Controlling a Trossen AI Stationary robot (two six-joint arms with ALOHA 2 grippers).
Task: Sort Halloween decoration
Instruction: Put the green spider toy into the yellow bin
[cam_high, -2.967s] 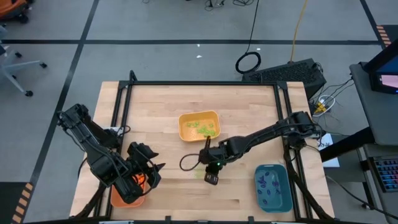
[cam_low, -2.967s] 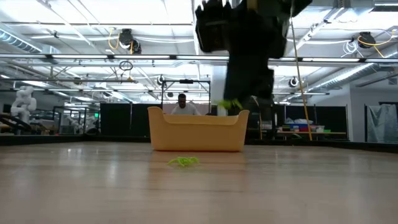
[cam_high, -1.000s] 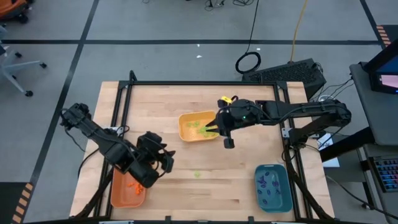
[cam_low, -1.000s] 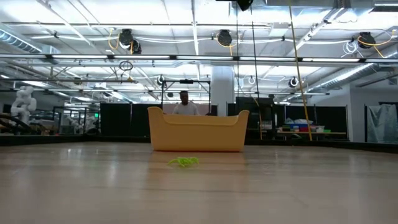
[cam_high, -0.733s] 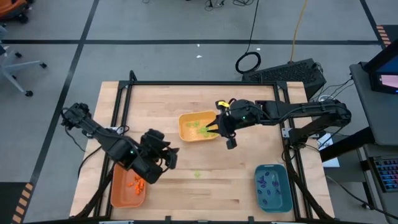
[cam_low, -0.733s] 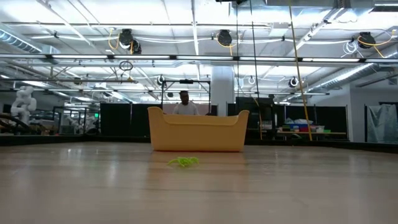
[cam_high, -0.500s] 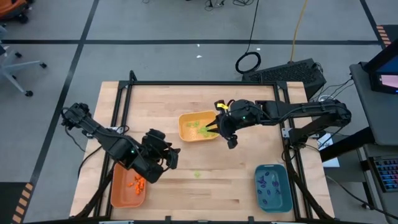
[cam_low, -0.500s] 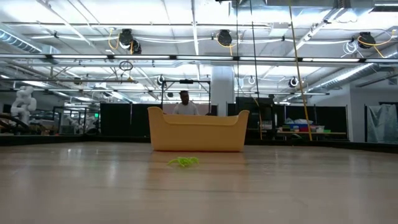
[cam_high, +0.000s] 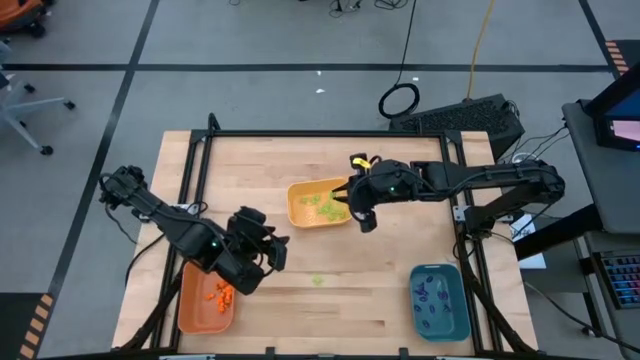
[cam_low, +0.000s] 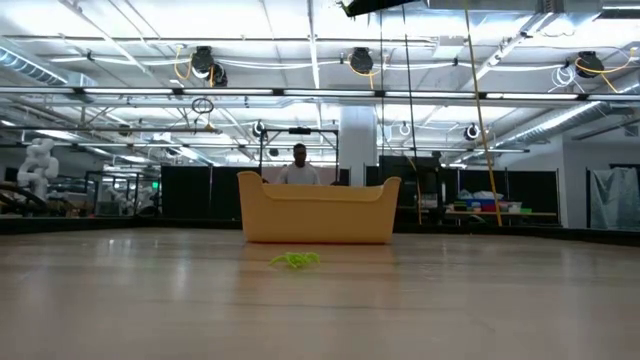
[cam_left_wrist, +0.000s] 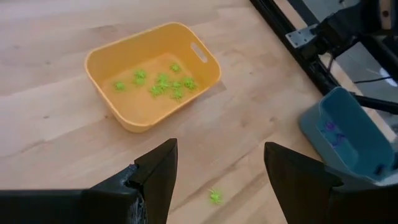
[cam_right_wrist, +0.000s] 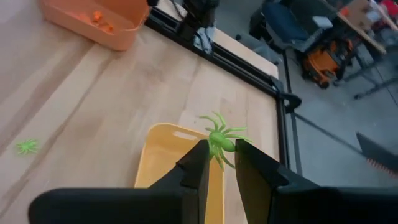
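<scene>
**A:** Since three seconds back the right gripper has lifted off the middle of the table and swung over to the yellow tray, and the left gripper has come off the orange tray and is now hanging just beside it, over bare wood.

**B:** Is the right one carrying anything?

**A:** Yep, in its wrist view it's pinching a light green spider between its fingers. Tiny plastic thing, round body, thin legs splaying out above the fingertips. It's hovering over the tray's edge.

**B:** And the left one?

**A:** Its fingers are standing apart with nothing between them. It's looking down at one loose green spider lying on the wood, out in front of the yellow tray.

**B:** Where's the rest of the decoration sitting?

**A:** A bunch of green spiders are clustering on the yellow tray's floor. Orange pieces are lying in the orange tray at the left front corner, and purple pieces are in the teal tray at the right front. All far too small to make out shapes from above.
</scene>
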